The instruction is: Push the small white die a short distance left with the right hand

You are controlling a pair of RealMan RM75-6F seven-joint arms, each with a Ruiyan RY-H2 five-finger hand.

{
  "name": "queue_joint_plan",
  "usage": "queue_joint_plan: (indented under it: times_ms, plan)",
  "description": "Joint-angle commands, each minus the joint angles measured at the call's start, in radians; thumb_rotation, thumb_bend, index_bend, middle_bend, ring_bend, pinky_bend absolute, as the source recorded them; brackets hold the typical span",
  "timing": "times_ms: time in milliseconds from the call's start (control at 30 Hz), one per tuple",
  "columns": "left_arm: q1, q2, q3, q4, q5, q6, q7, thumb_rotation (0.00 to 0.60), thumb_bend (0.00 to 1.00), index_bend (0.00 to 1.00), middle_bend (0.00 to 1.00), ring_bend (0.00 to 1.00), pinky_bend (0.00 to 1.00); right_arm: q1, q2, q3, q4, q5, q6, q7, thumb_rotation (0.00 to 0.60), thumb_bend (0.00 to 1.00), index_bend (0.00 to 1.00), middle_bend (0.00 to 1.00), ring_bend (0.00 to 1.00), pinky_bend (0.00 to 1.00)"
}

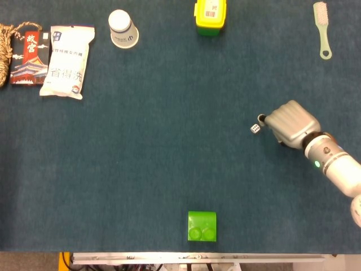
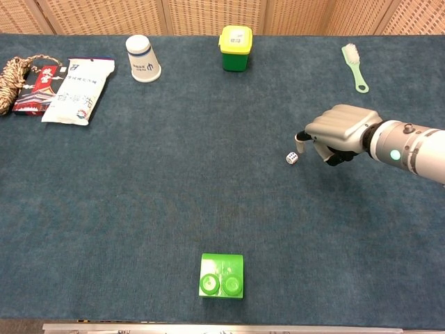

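Observation:
The small white die (image 1: 255, 129) (image 2: 293, 158) lies on the blue cloth, right of the table's middle. My right hand (image 1: 290, 122) (image 2: 340, 130) hovers just to its right with the fingers curled in and nothing in them. A narrow gap shows between the nearest fingertip (image 2: 301, 137) and the die. The left hand appears in neither view.
A green block (image 1: 202, 226) sits near the front edge. Along the back are a white paper cup (image 1: 122, 28), a yellow-lidded green container (image 1: 210, 16) and a green brush (image 1: 322, 28). Snack packets (image 1: 66, 52) and a rope coil (image 1: 5, 51) lie at the far left.

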Motion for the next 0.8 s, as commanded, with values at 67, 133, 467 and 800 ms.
queue_joint_plan:
  times_ms: [67, 133, 467, 800]
  plan:
    - [0.001, 0.001, 0.001, -0.001, 0.001, 0.001, -0.001, 0.600, 0.00, 0.37, 0.26, 0.16, 0.35, 0.002, -0.005, 0.000, 0.007, 0.007, -0.005, -0.001, 0.600, 1.00, 0.31, 1.00, 1.00, 1.00]
    - [0.001, 0.001, 0.001, 0.000, 0.002, 0.001, 0.000, 0.600, 0.00, 0.37, 0.26, 0.16, 0.35, 0.004, -0.007, -0.001, 0.011, 0.012, -0.008, -0.003, 0.600, 1.00, 0.31, 1.00, 1.00, 1.00]
    - [0.003, 0.002, -0.001, -0.001, 0.001, 0.004, -0.002, 0.600, 0.00, 0.37, 0.26, 0.16, 0.35, 0.010, -0.019, 0.001, 0.029, 0.028, -0.020, -0.001, 0.600, 1.00, 0.31, 1.00, 1.00, 1.00]
    - [0.006, 0.005, -0.002, -0.004, 0.002, 0.008, -0.003, 0.600, 0.00, 0.37, 0.26, 0.16, 0.35, 0.009, -0.030, 0.004, 0.042, 0.015, -0.029, 0.014, 0.600, 1.00, 0.31, 1.00, 1.00, 1.00]
